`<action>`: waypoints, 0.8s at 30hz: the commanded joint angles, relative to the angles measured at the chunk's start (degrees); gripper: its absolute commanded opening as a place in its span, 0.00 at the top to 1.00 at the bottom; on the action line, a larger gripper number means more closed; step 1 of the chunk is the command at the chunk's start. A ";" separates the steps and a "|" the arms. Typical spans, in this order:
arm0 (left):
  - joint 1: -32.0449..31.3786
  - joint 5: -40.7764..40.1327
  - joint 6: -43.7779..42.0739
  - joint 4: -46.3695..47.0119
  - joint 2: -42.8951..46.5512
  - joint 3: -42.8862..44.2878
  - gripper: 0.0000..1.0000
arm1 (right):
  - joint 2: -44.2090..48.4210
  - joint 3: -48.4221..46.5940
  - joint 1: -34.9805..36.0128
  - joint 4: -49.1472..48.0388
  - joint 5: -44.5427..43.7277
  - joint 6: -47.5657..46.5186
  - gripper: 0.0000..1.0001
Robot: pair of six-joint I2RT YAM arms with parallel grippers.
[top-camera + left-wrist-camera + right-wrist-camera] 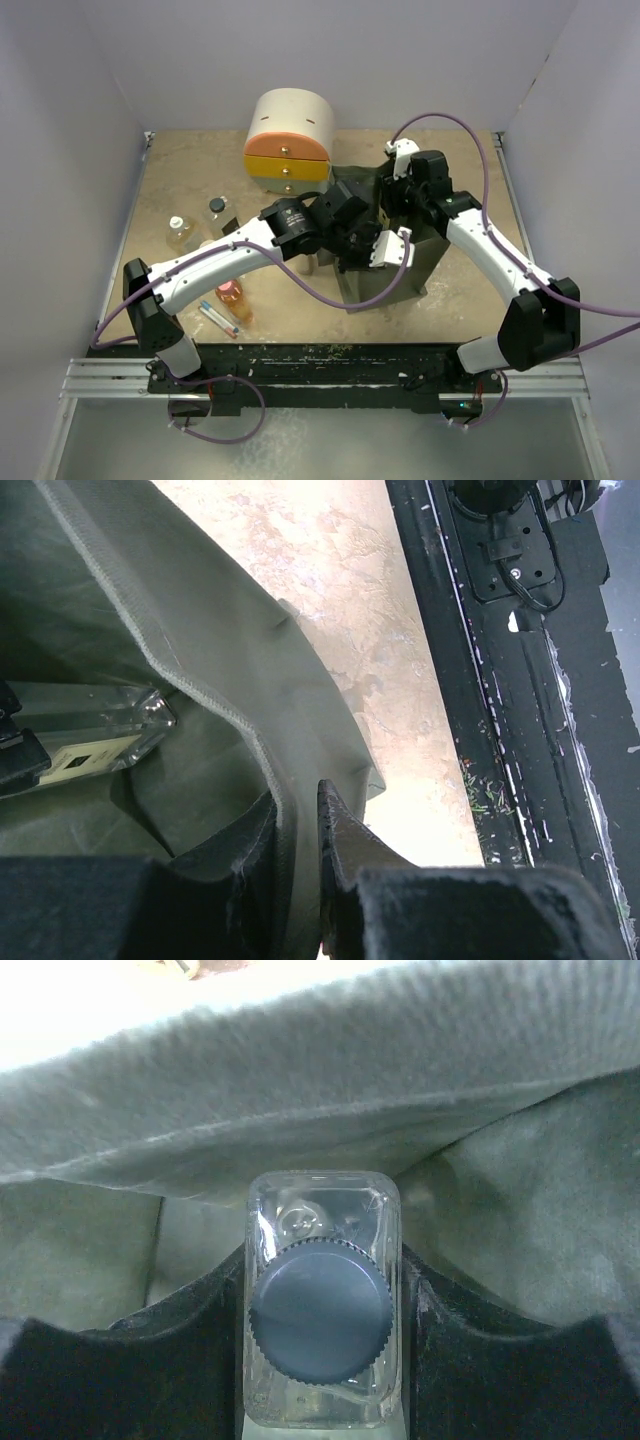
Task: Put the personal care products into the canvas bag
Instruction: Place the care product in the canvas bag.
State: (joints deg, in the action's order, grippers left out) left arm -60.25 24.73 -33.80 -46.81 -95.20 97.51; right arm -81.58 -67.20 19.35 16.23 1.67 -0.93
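Observation:
The olive-green canvas bag [428,262] stands at the table's middle, under both grippers. My left gripper [362,252] is shut on the bag's rim; in the left wrist view its fingertips [335,810] pinch the fabric edge [200,630]. My right gripper [322,1260] is shut on a clear square black-capped bottle [320,1310] and holds it inside the bag [420,1080]. The same bottle [95,725] shows lying within the bag's opening. On the table to the left are another clear black-capped bottle [216,208], a white-capped bottle [181,232], an orange bottle [231,296] and a slim grey one [218,320].
A round cream, orange and yellow drawer unit [290,140] stands at the back, just left of the bag. A black rail [330,360] runs along the near table edge. White walls close in the left, right and back sides.

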 commanded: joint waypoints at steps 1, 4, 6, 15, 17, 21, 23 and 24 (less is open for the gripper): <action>0.22 1.72 1.20 1.43 -0.03 -1.56 1.00 | 3.54 0.09 -0.02 -14.94 -2.99 1.62 1.00; 0.24 2.07 1.20 1.37 -0.02 -1.88 0.99 | 3.16 1.72 -0.03 -17.20 -4.15 1.46 1.00; 0.23 2.08 1.12 1.33 0.12 -2.11 0.99 | 2.51 2.61 -0.02 -18.06 -4.72 1.08 1.00; 0.22 0.93 0.90 1.41 -0.07 -2.19 0.94 | 0.15 4.84 -0.02 -17.73 -5.20 -1.13 0.88; 0.22 0.26 1.04 1.60 -0.03 -2.11 0.91 | -0.34 4.61 -0.02 -17.27 -5.40 -2.68 0.81; 0.22 -0.92 1.39 2.05 -0.17 -1.83 0.86 | -1.80 3.69 -0.02 -14.48 -5.45 -2.96 0.71; 0.28 -1.31 1.55 2.26 -0.26 -1.72 0.83 | -2.52 2.89 0.00 -13.16 -5.45 -3.18 0.69; 0.23 -1.50 1.63 2.35 -0.33 -1.64 0.82 | -2.75 2.61 -0.02 -12.81 -5.31 -3.32 0.67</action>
State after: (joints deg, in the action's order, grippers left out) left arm -60.12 24.08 -33.50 -44.91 -95.22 96.09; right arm -84.07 -61.32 19.40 7.42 -1.13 -1.72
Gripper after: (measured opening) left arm 0.195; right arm 0.516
